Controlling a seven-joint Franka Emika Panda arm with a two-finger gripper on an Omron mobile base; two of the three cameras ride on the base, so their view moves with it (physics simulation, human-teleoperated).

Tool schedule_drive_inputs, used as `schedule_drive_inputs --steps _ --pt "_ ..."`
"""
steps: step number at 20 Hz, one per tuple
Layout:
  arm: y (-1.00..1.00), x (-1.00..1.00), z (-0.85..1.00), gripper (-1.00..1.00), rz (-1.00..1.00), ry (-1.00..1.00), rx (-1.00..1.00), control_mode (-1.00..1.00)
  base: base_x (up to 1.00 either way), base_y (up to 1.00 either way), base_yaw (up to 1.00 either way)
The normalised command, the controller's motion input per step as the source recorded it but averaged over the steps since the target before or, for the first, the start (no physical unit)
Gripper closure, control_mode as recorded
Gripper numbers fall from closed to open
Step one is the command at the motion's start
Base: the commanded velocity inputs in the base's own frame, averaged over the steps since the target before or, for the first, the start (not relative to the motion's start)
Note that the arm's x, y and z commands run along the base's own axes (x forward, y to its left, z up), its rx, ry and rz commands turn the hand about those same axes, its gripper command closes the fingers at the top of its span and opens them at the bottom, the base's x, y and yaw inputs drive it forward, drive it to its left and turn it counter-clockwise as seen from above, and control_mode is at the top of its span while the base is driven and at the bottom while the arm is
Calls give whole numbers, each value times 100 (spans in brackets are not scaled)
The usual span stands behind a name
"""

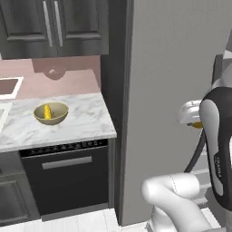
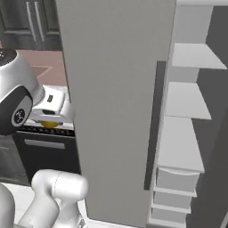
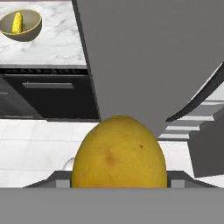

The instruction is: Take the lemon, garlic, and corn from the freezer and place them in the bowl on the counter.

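The gripper (image 3: 119,186) is clamped on the lemon (image 3: 119,153), which hangs beside the open grey door of the freezer (image 1: 176,68), off to the side of the bowl (image 1: 51,113) and higher than the counter (image 1: 81,120) it sits on. The corn (image 1: 47,111) already lies in the bowl. Judging by this, the lemon is held out clear of the door so it can swing across to the bowl; the garlic I cannot find.

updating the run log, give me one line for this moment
hand: shut on lemon | corn: in bowl on counter | freezer: door open
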Motion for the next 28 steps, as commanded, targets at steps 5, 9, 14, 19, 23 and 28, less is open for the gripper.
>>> schedule_drive_inputs --steps 5,9,14,19,23,28 --pt "0 0 0 100 0 0 0 100 0 100 0" --pt "0 0 0 100 0 0 0 100 0 100 0" --pt "0 0 0 100 0 0 0 100 0 97 0" --pt "0 0 0 100 0 0 0 100 11 64 0" --pt "0 0 0 100 0 0 0 100 27 17 0" --pt "0 0 0 100 0 0 0 100 49 -13 0"
